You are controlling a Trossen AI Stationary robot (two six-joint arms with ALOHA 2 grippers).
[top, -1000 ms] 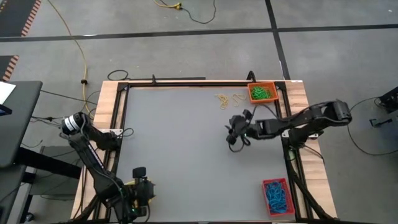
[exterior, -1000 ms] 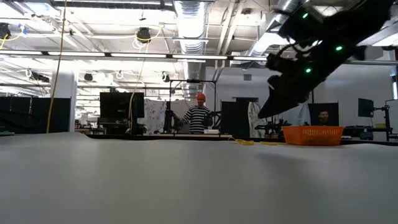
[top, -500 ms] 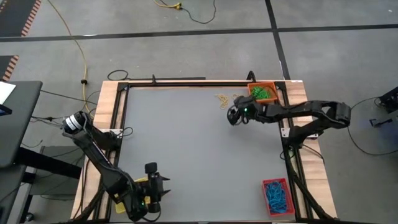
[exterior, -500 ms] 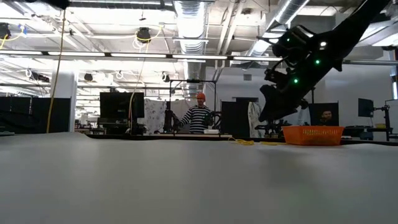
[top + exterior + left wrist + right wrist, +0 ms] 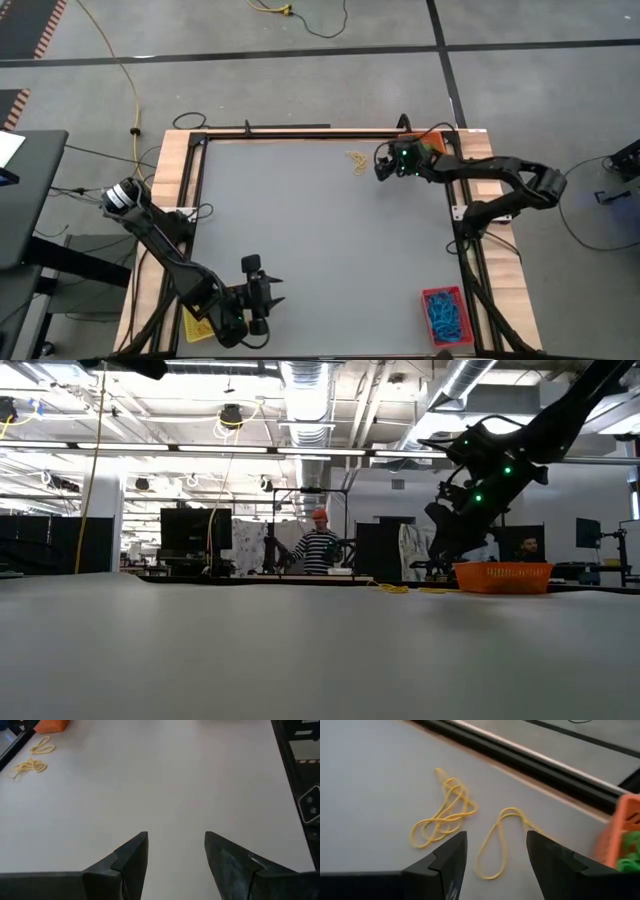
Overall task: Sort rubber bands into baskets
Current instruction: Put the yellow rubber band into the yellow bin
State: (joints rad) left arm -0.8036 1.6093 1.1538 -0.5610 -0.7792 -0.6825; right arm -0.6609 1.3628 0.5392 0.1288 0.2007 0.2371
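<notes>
Yellow bands now lie just ahead of the right gripper, jaws wide and empty, which has swung over from mid-table; pickup looks next

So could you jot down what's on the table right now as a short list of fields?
Loose bands: yellow rubber bands on the table near the far edge
Orange basket: green bands inside
Red basket: blue bands inside
Right end effector: open, over the yellow bands
Left end effector: open, empty, near the table's front edge
</notes>
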